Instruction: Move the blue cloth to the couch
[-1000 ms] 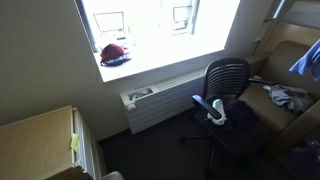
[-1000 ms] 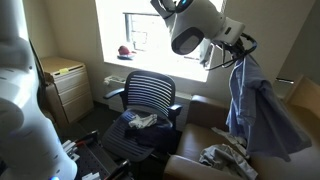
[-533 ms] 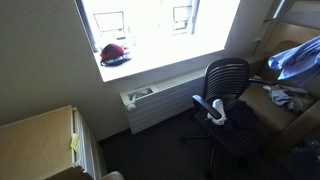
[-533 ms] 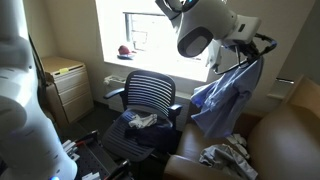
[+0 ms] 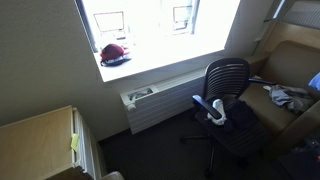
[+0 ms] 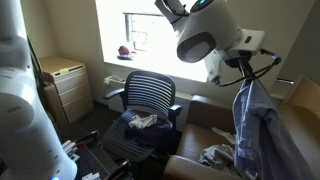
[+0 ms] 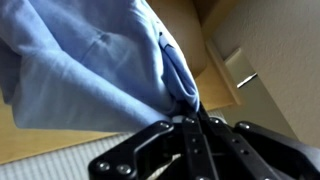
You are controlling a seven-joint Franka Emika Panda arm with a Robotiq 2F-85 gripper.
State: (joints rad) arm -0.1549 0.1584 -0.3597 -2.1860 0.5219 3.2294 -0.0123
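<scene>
Above the brown couch, the hand is clamped on the hanging blue cloth.

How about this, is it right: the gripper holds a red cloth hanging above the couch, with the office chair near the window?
Not quite: it is a blue cloth, not a red one. The wrist view shows the gripper shut on it; in an exterior view it hangs above the couch, with the office chair near the window.

In an exterior view, blue cloth cropped by edge; couch too.
</scene>
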